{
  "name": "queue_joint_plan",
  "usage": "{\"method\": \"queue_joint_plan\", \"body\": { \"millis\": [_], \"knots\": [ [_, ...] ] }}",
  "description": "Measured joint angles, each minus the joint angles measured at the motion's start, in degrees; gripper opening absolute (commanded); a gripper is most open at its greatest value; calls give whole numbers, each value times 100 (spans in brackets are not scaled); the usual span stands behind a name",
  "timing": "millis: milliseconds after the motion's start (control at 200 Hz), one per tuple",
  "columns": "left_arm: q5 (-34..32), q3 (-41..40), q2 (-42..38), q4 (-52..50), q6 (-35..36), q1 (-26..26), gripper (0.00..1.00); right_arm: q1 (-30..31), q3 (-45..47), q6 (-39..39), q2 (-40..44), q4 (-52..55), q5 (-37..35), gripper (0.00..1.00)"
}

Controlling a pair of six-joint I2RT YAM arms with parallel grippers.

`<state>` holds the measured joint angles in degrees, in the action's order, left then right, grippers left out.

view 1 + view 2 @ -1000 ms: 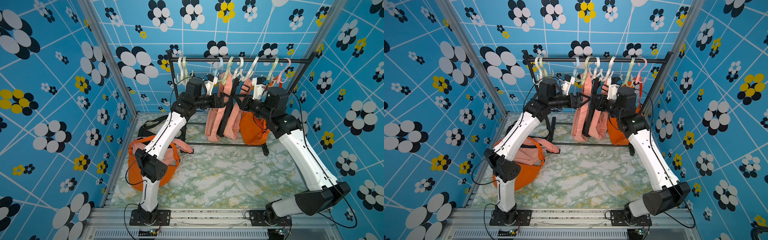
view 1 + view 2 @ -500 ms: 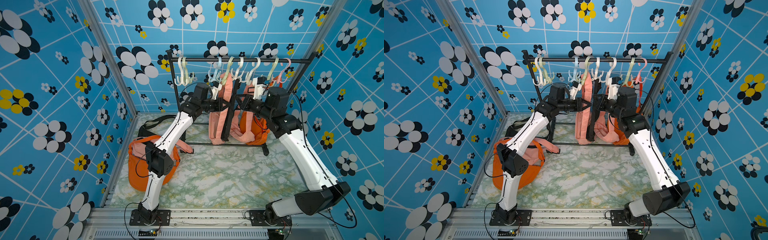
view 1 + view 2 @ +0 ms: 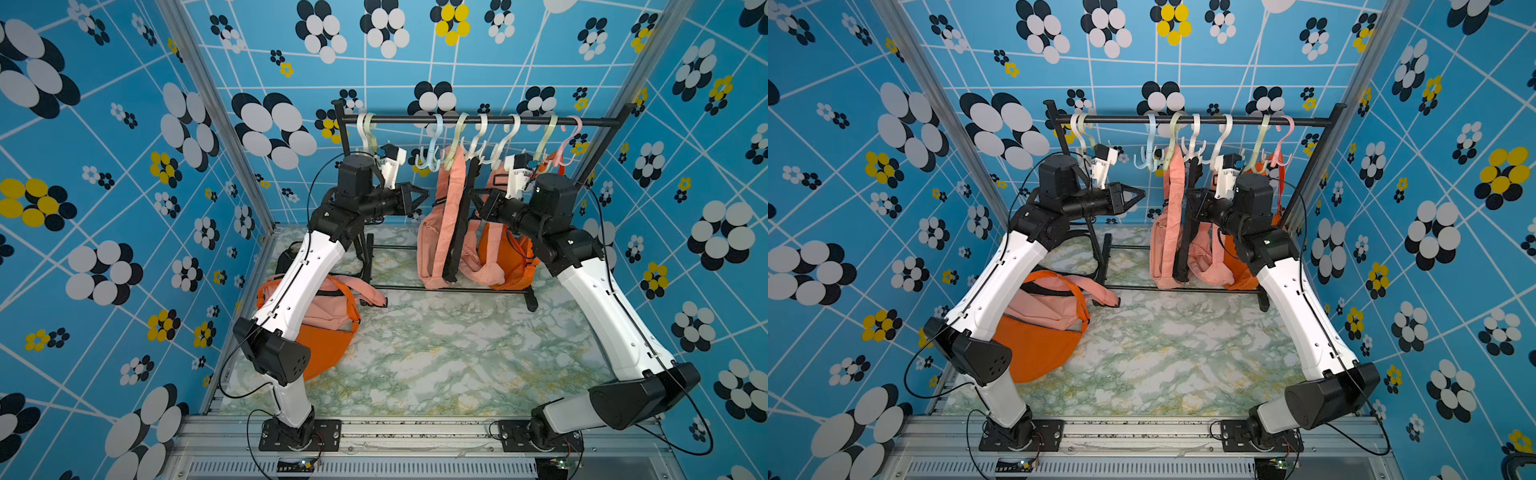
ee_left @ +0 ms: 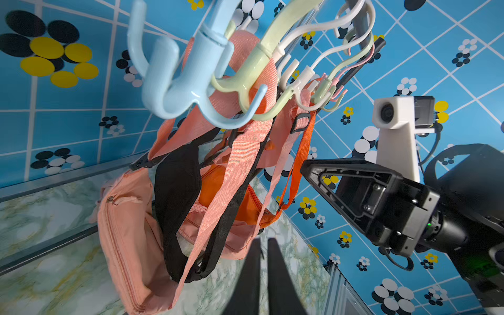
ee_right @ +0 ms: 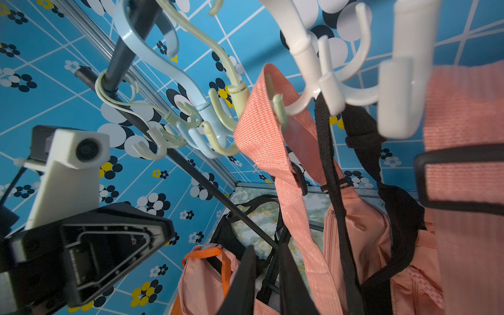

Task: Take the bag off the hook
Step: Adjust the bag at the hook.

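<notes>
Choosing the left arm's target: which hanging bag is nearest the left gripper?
The pink zippered bag on the green hook beside the blue hook; others hang farther along.

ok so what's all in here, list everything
rack: 1, black, back of the table
hooks: about 8, white, green, blue, pink, on the rack's rail
hanging bags: at least 3, pink and orange, middle to right of the rail
loose bags: about 3, pink on orange, black behind, table's left side
table: 1, green-veined marble
walls: blue, flower print, all round
arms: 2, white and black, front corners
left tool: 1, black, beside the hanging bags, empty
right tool: 1, black, by their straps, looks empty
</notes>
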<state>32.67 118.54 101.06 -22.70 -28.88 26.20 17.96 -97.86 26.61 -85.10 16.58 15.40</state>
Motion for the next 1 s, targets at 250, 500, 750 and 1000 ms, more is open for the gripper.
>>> {"method": "queue_joint_plan", "body": {
  "millis": [250, 500, 750, 1000],
  "knots": [
    [96, -208, 240, 286, -59, 33, 99, 0, 0, 85, -74, -57, 39, 21],
    [133, -321, 809, 522, -83, 179, 79, 0, 0, 83, -48, -55, 15, 21],
    [199, 275, 1672, 501, -160, 356, 79, -4, 83, -2, 72, -50, -31, 21],
    [251, 848, 2028, 282, -175, 393, 0, -4, 87, -87, 111, -48, -101, 21]
  ]
}}
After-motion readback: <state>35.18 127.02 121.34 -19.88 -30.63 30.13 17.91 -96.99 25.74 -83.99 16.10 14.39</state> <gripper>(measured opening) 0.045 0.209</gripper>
